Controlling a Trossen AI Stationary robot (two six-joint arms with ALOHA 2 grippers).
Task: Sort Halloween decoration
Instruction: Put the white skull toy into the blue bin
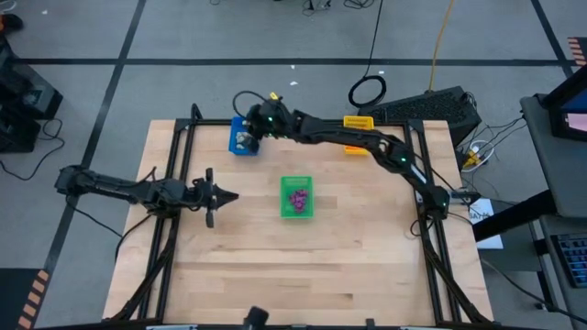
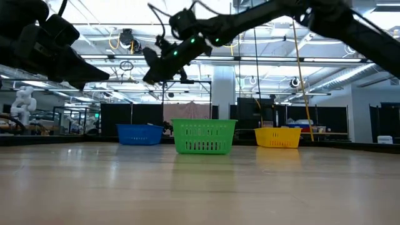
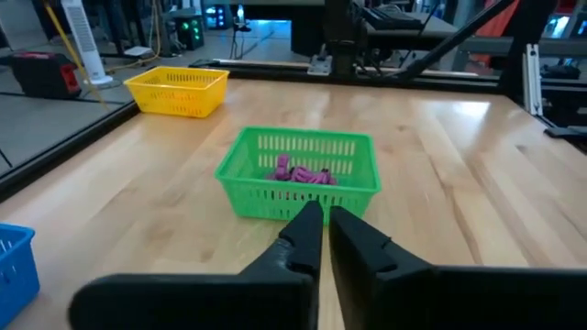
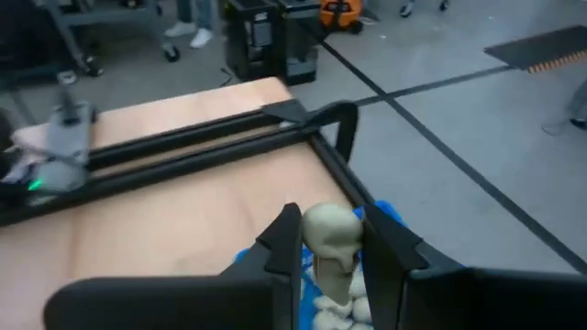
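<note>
A green tray (image 1: 295,197) in the middle of the table holds purple trinkets (image 3: 298,173). A blue tray (image 1: 240,147) at the far edge holds pale grey-white trinkets (image 4: 344,307). My right gripper (image 4: 332,240) hangs above the blue tray (image 4: 385,215), shut on a pale skull-shaped trinket (image 4: 332,231). The low view shows this gripper (image 2: 151,74) well above the tray (image 2: 139,134). My left gripper (image 1: 234,195) waits left of the green tray, fingers shut (image 3: 323,225), pointing at it. No orange trinkets show. My right gripper pinches the pale skull-shaped trinket between its two fingers (image 4: 282,240), which sit on its two sides near its rounded top (image 4: 330,225). The trinket is lifted clear, over the pale pieces in the blue tray. Its narrower part (image 4: 337,266) points toward the tray.
A yellow tray (image 1: 359,122) stands at the far edge right of the blue one, partly under my right arm; it also shows in the left wrist view (image 3: 179,90). Black frame rails (image 4: 303,128) run along the table's edges. Bare wood lies toward the near edge (image 1: 303,266).
</note>
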